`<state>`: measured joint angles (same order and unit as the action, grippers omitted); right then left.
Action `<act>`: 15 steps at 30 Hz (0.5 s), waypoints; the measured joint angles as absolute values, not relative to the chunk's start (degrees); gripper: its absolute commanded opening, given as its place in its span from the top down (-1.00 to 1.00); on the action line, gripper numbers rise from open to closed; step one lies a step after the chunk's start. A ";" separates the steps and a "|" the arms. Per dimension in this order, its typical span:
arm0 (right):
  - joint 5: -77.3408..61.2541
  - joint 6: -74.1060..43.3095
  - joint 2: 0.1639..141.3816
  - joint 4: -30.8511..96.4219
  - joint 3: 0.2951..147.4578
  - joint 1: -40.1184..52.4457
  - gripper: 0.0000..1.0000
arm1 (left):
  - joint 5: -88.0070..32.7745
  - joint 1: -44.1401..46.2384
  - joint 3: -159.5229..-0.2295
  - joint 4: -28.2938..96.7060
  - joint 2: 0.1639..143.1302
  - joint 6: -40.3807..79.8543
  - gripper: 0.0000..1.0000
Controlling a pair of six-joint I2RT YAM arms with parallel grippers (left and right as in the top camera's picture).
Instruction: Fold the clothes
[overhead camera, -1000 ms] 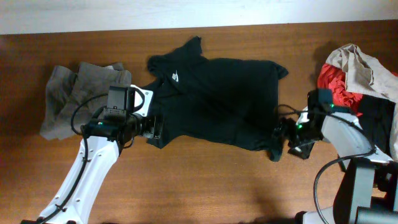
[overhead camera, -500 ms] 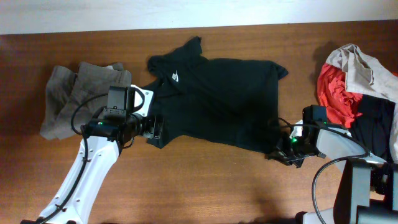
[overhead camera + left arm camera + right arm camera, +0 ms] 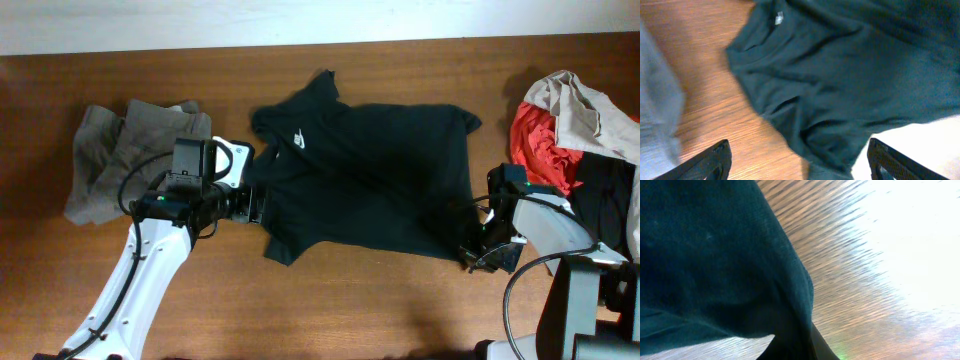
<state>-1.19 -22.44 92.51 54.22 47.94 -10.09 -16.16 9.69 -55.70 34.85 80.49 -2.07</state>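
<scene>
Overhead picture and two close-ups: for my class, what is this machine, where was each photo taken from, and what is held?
Two robot arms work at a wooden table. One camera looks down from above; each close-up comes from a camera on an arm's wrist. A black T-shirt lies spread in the middle, grey trousers at the left, a heap of red, beige and black clothes at the right. The right gripper appears to pinch the shirt's lower corner. The left gripper stands open at the shirt's other end, holding nothing.
</scene>
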 measured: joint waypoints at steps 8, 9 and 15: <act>0.47 -21.85 92.51 53.52 47.97 -10.09 0.76 | -24.05 11.40 -55.72 37.76 81.30 -2.20 -0.74; 0.47 -21.85 92.51 53.49 47.97 -10.09 0.75 | -24.51 12.10 -55.72 38.59 81.82 -2.20 -0.74; 0.58 -21.78 92.51 53.32 48.01 -10.09 0.75 | -25.21 17.61 -55.72 41.91 87.55 -1.41 -0.98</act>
